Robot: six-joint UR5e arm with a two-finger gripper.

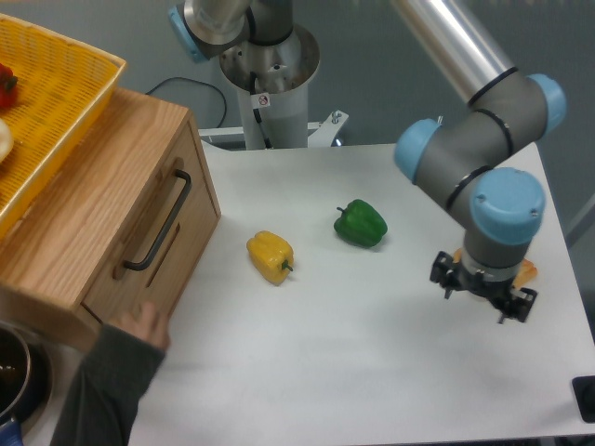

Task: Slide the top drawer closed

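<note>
The top drawer point(153, 218) is a light oak front panel with a black bar handle point(160, 221), set in the wooden cabinet point(84, 214) at the left. Its front looks about flush with the cabinet face. My gripper point(483, 288) points straight down at the far right of the table, well away from the drawer. Its fingers are visible below the wrist, spread apart, so it is open. An orange object point(528, 272) peeks out beside it.
A yellow wicker basket point(56, 93) sits on top of the cabinet. A yellow pepper point(270, 256) and a green pepper point(361, 224) lie mid-table. A person's hand point(141, 327) in a dark sleeve touches the cabinet's lower front corner. A dark pot point(14, 372) is at bottom left.
</note>
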